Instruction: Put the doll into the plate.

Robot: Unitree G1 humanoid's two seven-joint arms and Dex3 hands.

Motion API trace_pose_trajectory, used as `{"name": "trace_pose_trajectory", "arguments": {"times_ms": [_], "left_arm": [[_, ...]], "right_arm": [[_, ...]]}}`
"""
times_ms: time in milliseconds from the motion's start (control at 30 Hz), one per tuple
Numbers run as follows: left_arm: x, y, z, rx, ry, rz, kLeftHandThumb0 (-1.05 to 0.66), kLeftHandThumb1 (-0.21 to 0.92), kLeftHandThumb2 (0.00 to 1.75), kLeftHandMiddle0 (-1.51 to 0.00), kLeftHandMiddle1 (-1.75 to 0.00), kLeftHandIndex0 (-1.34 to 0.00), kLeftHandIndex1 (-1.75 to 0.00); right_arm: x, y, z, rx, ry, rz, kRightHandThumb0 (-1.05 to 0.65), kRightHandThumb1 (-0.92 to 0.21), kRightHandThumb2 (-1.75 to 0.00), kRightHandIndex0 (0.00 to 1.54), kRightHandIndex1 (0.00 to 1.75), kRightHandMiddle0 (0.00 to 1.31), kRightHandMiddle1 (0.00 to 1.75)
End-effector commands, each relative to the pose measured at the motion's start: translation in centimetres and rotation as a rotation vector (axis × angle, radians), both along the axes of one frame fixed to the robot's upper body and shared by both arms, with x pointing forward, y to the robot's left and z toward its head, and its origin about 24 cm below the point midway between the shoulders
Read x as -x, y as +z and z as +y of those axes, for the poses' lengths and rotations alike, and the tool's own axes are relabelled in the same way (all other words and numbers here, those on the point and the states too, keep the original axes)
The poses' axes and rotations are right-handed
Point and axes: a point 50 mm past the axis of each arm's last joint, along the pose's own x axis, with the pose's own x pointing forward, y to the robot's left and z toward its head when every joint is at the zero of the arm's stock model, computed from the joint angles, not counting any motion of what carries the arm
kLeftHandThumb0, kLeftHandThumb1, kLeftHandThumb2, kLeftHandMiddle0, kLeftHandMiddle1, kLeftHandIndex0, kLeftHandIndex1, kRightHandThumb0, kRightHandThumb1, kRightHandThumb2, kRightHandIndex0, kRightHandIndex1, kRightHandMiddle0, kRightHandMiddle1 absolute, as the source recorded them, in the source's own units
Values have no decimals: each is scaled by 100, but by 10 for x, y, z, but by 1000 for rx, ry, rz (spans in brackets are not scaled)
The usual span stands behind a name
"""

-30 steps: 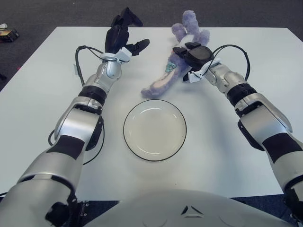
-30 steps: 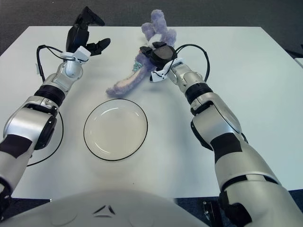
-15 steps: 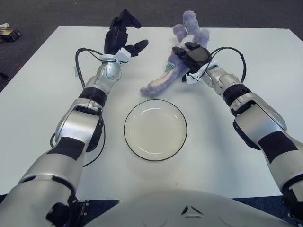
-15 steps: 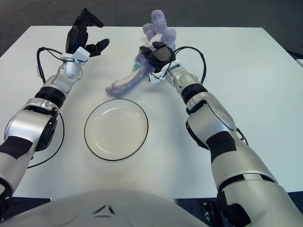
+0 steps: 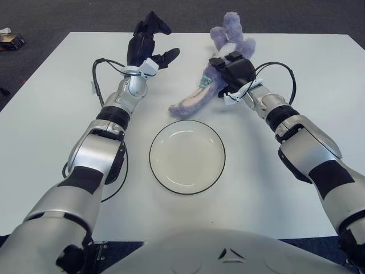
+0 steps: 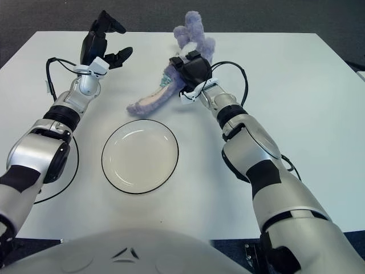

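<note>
Right hand [image 5: 231, 69]: closing on doll [image 5: 197, 98]
Left hand [image 5: 147, 43]: fingers apart, empty
Next: lift clear, lower centred over plate [image 5: 187, 157]

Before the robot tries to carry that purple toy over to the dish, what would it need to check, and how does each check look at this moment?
1. Right hand at the doll: ok, it sits over the doll's middle.
2. Fingers closed firmly around the doll: cannot tell.
3. Plate empty and ready: ok.
4. Path from doll to plate free: ok, only bare white table lies between.
5. Left hand out of the way: ok, raised left of the doll, fingers spread, holding nothing.
</note>
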Motion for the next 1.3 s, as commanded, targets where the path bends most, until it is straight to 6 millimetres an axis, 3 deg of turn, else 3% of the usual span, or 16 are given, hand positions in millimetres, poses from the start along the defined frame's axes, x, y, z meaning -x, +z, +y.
{"name": "trace_pose_trajectory", "arguments": {"times_ms": [0, 333, 467, 600, 700, 800, 933, 1033, 1267], "left_arm": [[1, -3, 5, 21, 16, 14, -35, 92, 47, -13, -117, -23, -170], [2, -6, 8, 17, 17, 22, -35, 92, 47, -13, -117, -24, -169], [4, -8, 11, 9, 17, 29, -35, 92, 46, -12, -118, -24, -169], [4, -10, 13, 5, 19, 37, -35, 92, 46, -12, -118, -24, -169], [5, -12, 15, 1, 20, 48, -35, 92, 46, -12, -118, -24, -169], [6, -15, 17, -7, 16, 57, -35, 92, 46, -12, -118, -24, -169], [8, -17, 19, -26, 5, 59, -35, 92, 46, -12, -117, -24, -168], [10, -18, 20, -40, -14, 50, -35, 92, 46, -12, -117, -25, -168], [17, -18, 20, -51, -57, 18, -35, 92, 45, -12, -115, -25, -168]], "right_arm": [[11, -31, -14, 72, -11, 57, 0, -89, -21, 52, 146, 61, 108], [12, -25, -11, -11, 4, 1, 0, -87, -19, 61, 138, 69, 100], [12, -14, -4, -179, 10, -24, 0, -66, -57, 61, 148, 65, 111], [11, -2, 3, -349, 0, 11, 0, -43, -107, 57, 168, 50, 150], [11, 6, 5, -461, -11, 62, 0, -38, -120, 56, 172, 42, 166], [12, 9, 6, -596, -24, 122, 0, -39, -121, 55, 172, 37, 172], [12, 13, 8, -789, -26, 206, 32, -50, -107, 47, 174, 49, 174], [11, 15, 10, -931, -10, 317, 38, -52, -105, 45, 174, 52, 174], [8, 21, 15, -1064, 25, 490, 40, -53, -104, 45, 175, 53, 175]]}}
